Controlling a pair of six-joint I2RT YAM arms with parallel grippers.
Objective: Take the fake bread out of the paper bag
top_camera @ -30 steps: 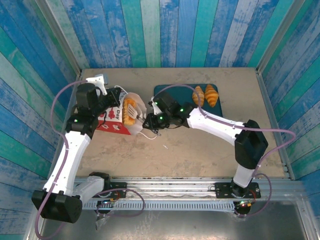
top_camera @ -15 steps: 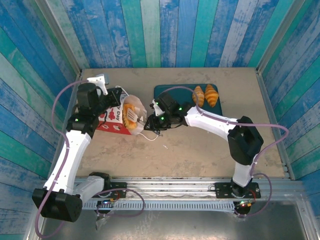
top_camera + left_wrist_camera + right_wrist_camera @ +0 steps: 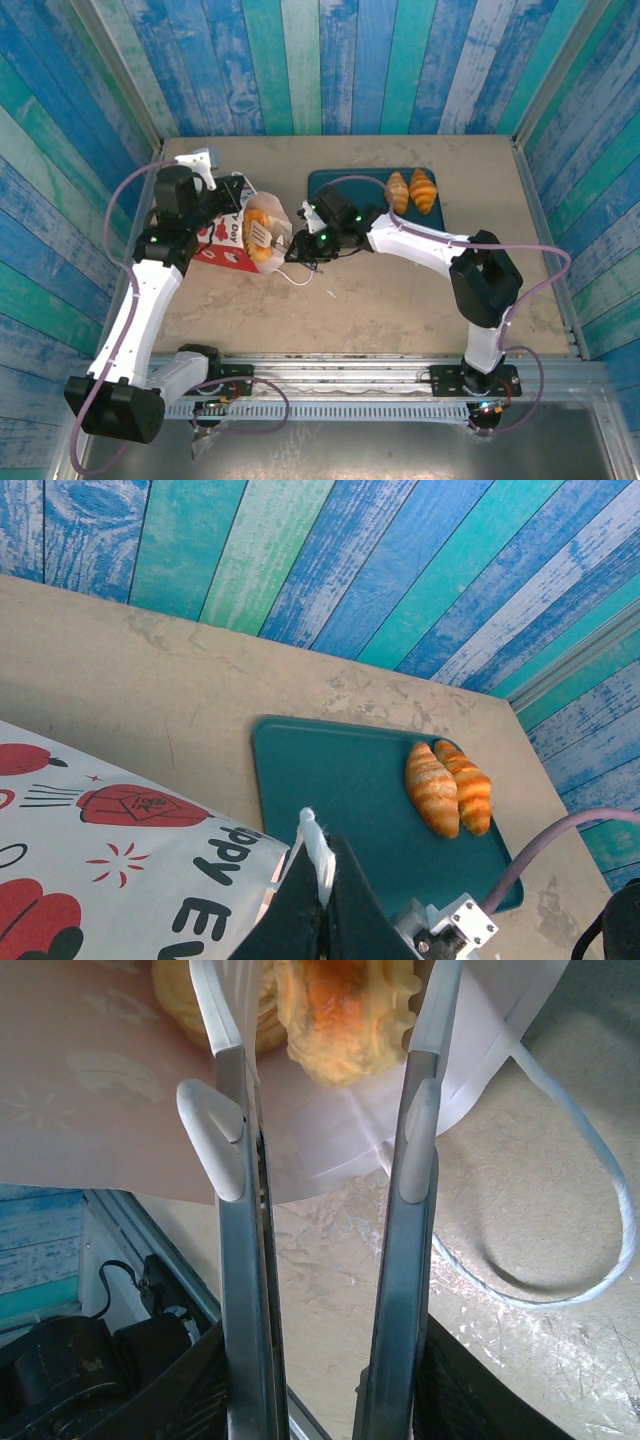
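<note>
Top external view: golden-orange toy pastries, the fake bread [image 3: 262, 232], sit in the mouth of the small white-and-red paper bag [image 3: 225, 245]. The bag lies on its side toward the left edge of the beige table [image 3: 400, 290], its mouth turned toward the right edge.

Right wrist view: my right gripper [image 3: 325, 975] holds metal tongs, their arms apart, one on each side of a ridged pastry [image 3: 345, 1020] just inside the mouth. Whether they press on it I cannot tell. A white cord loop handle [image 3: 600, 1210] lies on the table beside them.

Left wrist view: my left gripper [image 3: 322, 880] is closed on a white strip at the bag's upper rim. Two striped croissants [image 3: 448, 788] lie touching, side by side, on a dark teal tray [image 3: 340, 780] near the table's far edge.
</note>
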